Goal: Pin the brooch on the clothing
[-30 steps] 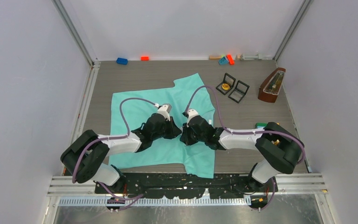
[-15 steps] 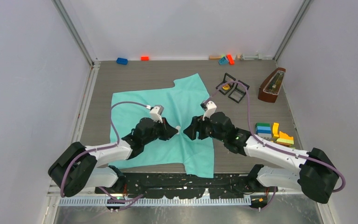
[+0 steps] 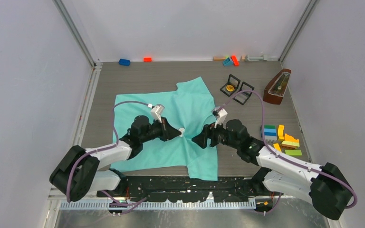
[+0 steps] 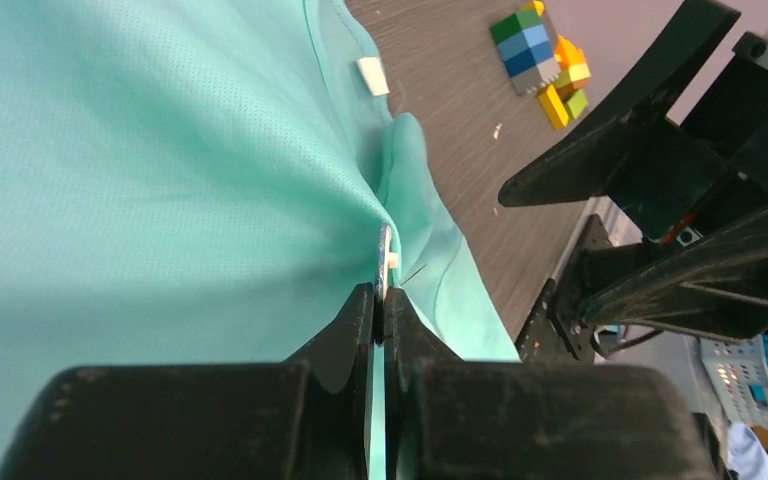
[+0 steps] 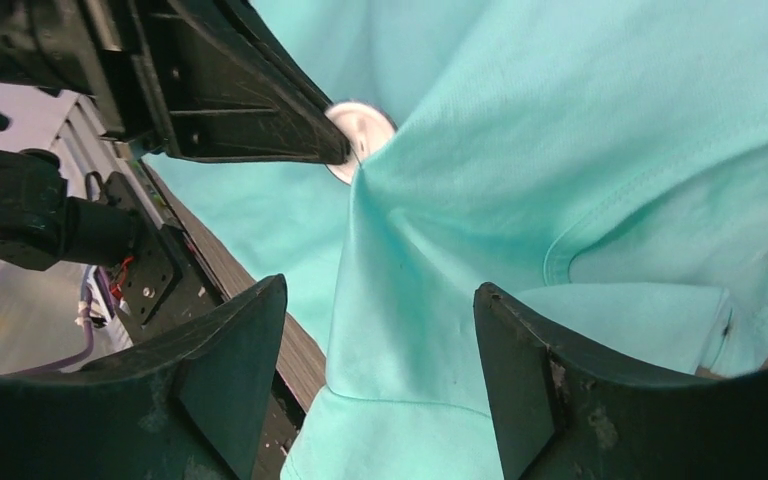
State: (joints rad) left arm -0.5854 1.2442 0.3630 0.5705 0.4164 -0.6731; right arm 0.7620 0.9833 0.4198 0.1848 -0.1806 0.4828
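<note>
The clothing [image 3: 190, 102] is a turquoise T-shirt spread flat on the table, and it also fills the left wrist view [image 4: 160, 150] and the right wrist view [image 5: 580, 150]. My left gripper [image 3: 177, 134] [image 4: 381, 296] is shut on the brooch [image 3: 182, 131], a small white round disc seen edge-on [image 4: 384, 250] between the jaws. The fabric is drawn up into a peak against the brooch [image 5: 360, 128]. My right gripper [image 3: 197, 140] [image 5: 380, 295] stands open a little to the right of the brooch. It touches nothing, and shirt fabric lies below its jaws.
Behind the shirt at the right lie an open black box holding a gold piece [image 3: 230, 87] and a second black frame [image 3: 243, 93]. A wooden metronome [image 3: 277, 86] stands further right. Coloured bricks [image 3: 283, 140] lie by the right arm, and others [image 3: 124, 61] along the back wall.
My right gripper has opened and pulled back to the right, away from the brooch. My left gripper stays shut on the brooch, now held higher over the shirt.
</note>
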